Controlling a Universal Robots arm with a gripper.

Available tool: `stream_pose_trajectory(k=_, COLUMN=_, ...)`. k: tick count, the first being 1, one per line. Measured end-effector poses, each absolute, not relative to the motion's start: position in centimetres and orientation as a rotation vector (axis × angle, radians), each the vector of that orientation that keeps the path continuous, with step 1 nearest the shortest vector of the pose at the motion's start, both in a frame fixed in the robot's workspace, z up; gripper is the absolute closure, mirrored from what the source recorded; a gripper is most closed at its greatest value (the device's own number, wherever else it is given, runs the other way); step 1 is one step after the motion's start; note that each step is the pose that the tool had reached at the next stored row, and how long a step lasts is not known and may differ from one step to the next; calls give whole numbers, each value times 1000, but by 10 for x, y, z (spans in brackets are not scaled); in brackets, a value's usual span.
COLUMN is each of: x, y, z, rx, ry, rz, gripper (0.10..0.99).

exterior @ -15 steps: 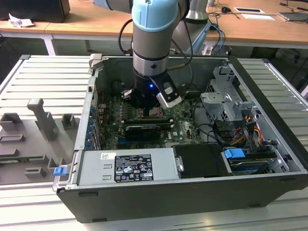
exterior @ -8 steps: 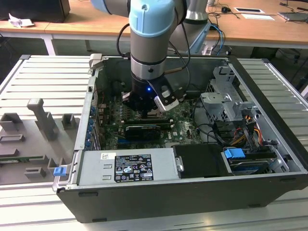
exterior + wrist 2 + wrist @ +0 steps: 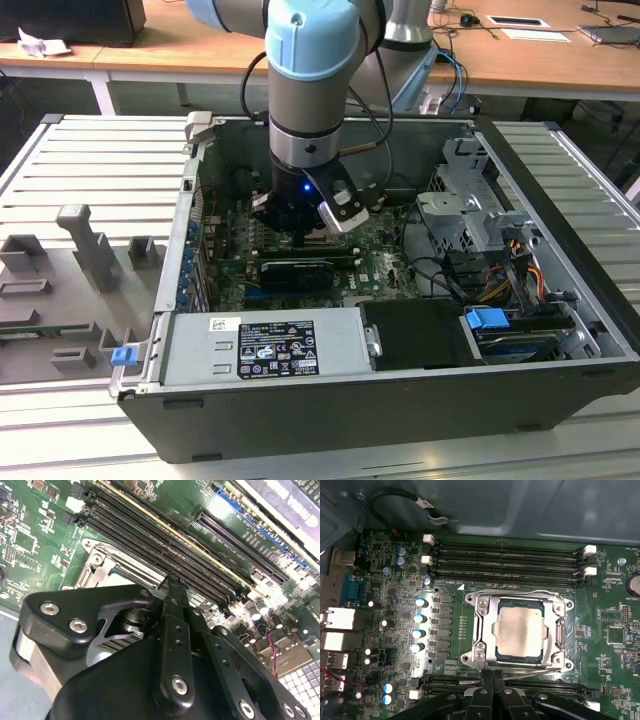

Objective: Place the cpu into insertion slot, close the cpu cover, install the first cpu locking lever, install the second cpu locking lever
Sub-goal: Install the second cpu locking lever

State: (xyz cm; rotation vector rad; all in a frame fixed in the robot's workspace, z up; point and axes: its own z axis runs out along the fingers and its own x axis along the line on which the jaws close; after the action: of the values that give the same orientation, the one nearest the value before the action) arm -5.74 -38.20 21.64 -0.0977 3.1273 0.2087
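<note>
Centre-right of the first wrist view, my pressed-together tool (image 3: 492, 680) nudges the thin springy wire lever (image 3: 530, 672) beside the fragile pale-silver square cpu (image 3: 521, 629); I hook near its end.

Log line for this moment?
cpu: seated in socket | cpu cover: closed over it | claw: shut, empty, at socket edge

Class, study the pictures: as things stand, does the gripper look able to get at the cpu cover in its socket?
Probably yes. In the first wrist view the gripper sits right at the edge of the cpu cover, which lies flat around the cpu, with nothing between them. The exterior view shows the case open above the motherboard.
</note>
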Motion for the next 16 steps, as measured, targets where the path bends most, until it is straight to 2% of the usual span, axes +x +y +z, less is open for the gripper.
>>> stream_pose_trajectory(k=16, x=-63, y=-382, z=210, rx=-98, ry=3127, rz=209, gripper=980)
